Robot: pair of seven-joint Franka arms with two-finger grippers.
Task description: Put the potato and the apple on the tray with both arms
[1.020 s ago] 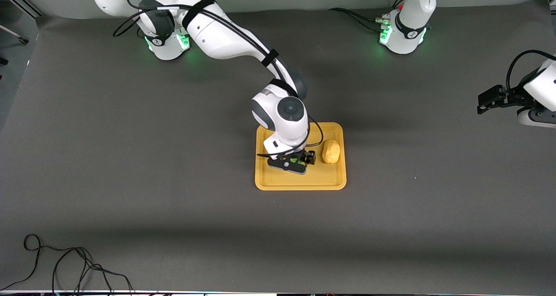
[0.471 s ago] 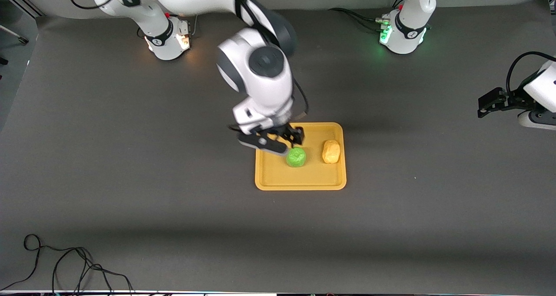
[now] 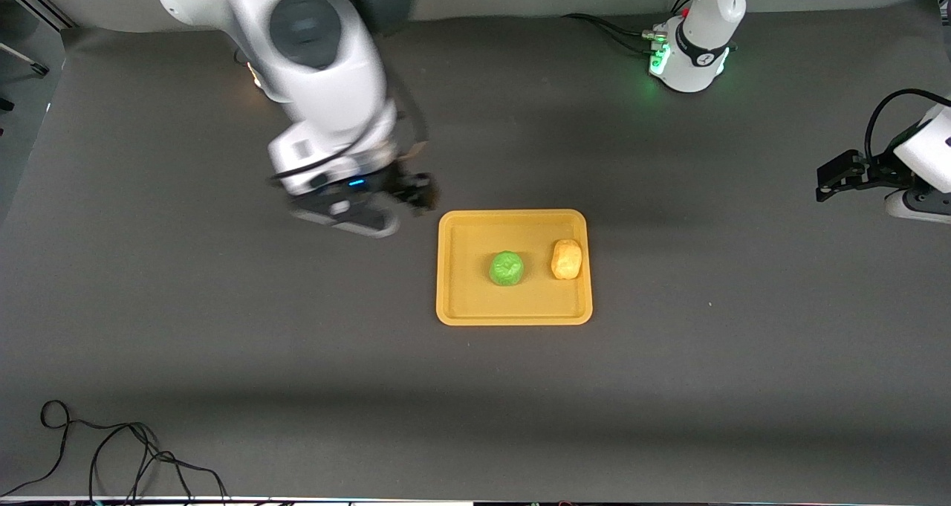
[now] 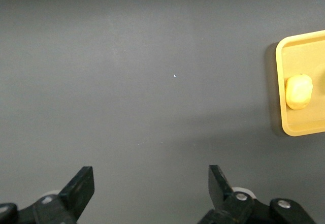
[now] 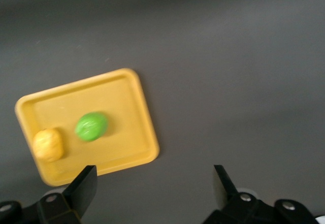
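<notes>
The green apple (image 3: 507, 268) and the yellow-tan potato (image 3: 566, 259) lie side by side on the yellow-orange tray (image 3: 513, 316) at mid-table, the potato toward the left arm's end. My right gripper (image 3: 412, 192) is open and empty, up over bare table beside the tray, toward the right arm's end. Its wrist view shows the open gripper (image 5: 154, 178), the apple (image 5: 91, 126), the potato (image 5: 47, 145) and the tray (image 5: 127, 97). My left gripper (image 3: 832, 177) waits open and empty at the left arm's end. Its wrist view shows the open gripper (image 4: 150, 176), the potato (image 4: 298, 92) and the tray's rim (image 4: 304, 127).
A loose black cable (image 3: 111, 454) lies at the table's near edge toward the right arm's end. The left arm's base (image 3: 687, 60) glows green at the table's back edge. Dark table surface surrounds the tray.
My right gripper let go of the apple on the tray, then rose and drew back off the tray toward its own base. The apple stays beside the potato. The left arm has not moved.
</notes>
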